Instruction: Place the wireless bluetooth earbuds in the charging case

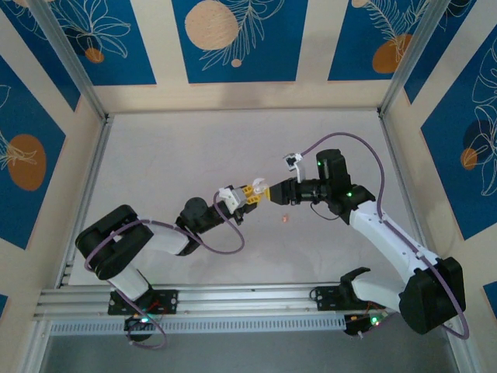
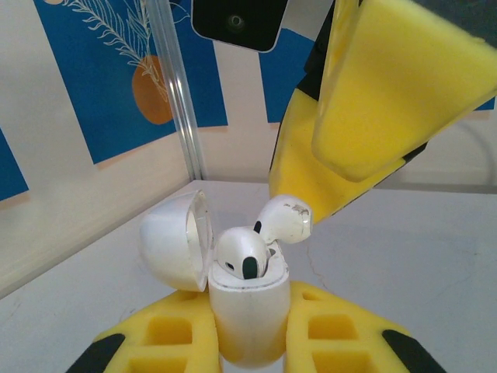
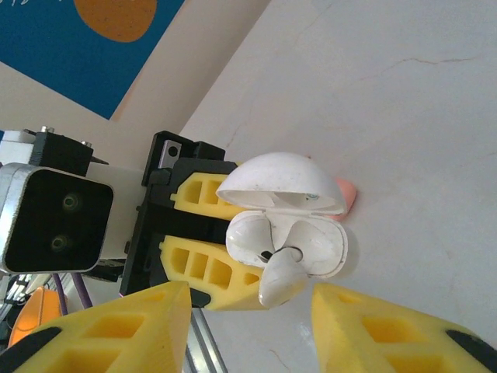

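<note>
White charging case [image 2: 248,326] clamped in left fingers [image 2: 198,356], lid [image 2: 171,250] open, right fingers [image 3: 167,311] parted around earbud [image 3: 281,281]

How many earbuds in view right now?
2. The seated earbud is down in the open charging case; the tilted earbud sticks out of the case beside it, not fully in. A small pink thing behind the case: cannot tell what.
</note>
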Controlling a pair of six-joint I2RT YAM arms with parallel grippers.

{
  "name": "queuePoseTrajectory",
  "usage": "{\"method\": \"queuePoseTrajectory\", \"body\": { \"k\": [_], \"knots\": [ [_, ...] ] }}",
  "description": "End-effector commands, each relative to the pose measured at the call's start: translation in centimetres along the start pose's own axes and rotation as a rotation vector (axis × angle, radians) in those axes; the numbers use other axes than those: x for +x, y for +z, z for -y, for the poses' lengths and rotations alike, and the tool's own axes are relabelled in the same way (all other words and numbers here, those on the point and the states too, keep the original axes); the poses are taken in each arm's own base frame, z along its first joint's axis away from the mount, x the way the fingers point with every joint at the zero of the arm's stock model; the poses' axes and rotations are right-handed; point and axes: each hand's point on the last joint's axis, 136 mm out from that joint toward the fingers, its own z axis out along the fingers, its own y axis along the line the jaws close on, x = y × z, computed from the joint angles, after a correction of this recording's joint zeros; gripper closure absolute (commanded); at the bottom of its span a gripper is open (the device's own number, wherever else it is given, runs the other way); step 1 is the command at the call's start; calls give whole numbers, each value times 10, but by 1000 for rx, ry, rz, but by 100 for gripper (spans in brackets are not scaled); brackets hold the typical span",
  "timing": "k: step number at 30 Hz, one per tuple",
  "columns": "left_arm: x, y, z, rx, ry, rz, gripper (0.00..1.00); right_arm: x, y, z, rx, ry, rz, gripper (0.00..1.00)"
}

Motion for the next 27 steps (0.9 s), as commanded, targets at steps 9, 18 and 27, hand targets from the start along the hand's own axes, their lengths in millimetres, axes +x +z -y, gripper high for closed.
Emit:
{"method": "queuePoseTrajectory", "body": {
  "k": [9, 18, 27],
  "knots": [
    [-23, -3, 2, -2, 33, 73, 87, -5, 4, 2, 20, 15, -22, 58],
    [-24, -3, 2, -1, 36, 76, 87, -7, 2, 8, 53, 12, -6, 63],
    [-26, -3, 2, 0, 39, 80, 87, -11, -1, 13, 74, 21, 18, 64]
  ]
}}
